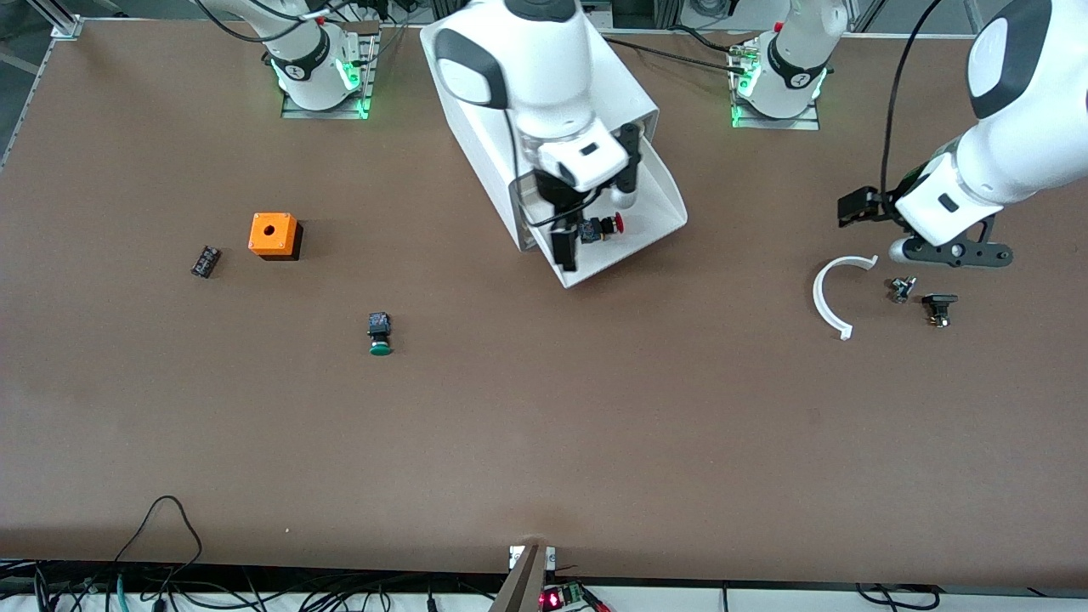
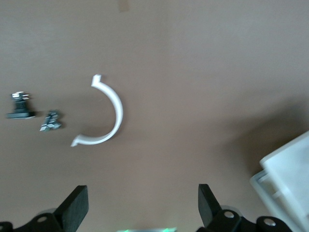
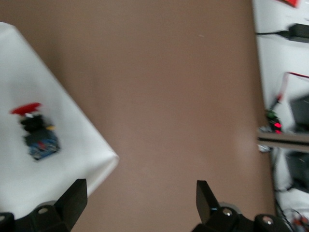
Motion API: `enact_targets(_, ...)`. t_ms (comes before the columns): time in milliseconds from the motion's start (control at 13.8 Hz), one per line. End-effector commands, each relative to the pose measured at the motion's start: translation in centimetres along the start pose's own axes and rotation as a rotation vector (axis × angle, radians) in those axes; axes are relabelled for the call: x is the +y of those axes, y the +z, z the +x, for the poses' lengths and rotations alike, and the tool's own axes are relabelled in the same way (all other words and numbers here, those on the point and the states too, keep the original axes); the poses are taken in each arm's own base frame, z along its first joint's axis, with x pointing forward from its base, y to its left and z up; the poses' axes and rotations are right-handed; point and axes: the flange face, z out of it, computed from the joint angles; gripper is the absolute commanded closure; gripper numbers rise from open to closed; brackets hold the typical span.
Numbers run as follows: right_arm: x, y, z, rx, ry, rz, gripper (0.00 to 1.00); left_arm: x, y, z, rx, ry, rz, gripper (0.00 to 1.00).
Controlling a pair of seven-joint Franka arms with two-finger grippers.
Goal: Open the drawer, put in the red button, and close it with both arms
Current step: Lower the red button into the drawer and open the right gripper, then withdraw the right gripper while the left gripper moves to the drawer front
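The shallow white plastic drawer point(image 1: 659, 200) stands pulled out of the big white box cabinet point(image 1: 544, 127), and the red-capped, black-bodied button point(image 1: 600, 227) already lies in it. The right gripper point(image 1: 595, 217) hovers over it, fingers spread, released. The left gripper point(image 1: 884, 212), also spread and empty, moves at the left arm's end of the table. Closing remains. The right arm hides much of the cabinet's front.

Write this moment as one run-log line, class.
drawer: open | red button: lying in drawer | right gripper: open, over drawer | left gripper: open, moving high near white arc piece
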Motion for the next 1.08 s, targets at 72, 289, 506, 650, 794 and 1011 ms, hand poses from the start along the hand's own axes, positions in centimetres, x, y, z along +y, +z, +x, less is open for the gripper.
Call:
enact_targets(72,5.2,-0.8,-4.8,-0.03,0.189,-0.038,0.0,7.1,5.7,1.0,0.054,-0.128,-0.044,0.0)
enact_targets(289,8.0,1.7,-9.9,-0.111,0.472,-0.036,0.0,12.0,10.2,1.1,0.125,-0.247,-0.082,0.0)
enact_targets(506,10.0,3.9,-15.7,-0.194,0.78,-0.048,0.0,15.2,15.7,-1.4,0.165,-0.331,-0.111,0.0)
enact_targets(650,9.7,5.3,-19.8,-0.3,0.907,-0.036,0.0,18.0,17.6,-2.7,0.169,-0.388,-0.133,0.0)
enact_targets(794,10.1,5.7,-23.8,-0.42,1.092,-0.035,0.0,18.7,18.2,-3.1,0.166,-0.413,-0.131,0.0)
enact_targets(1011,11.8,4.3,-28.0,-0.501,1.287,-0.055,0.0,19.2,20.0,-2.9,0.161,-0.408,-0.147,0.0)
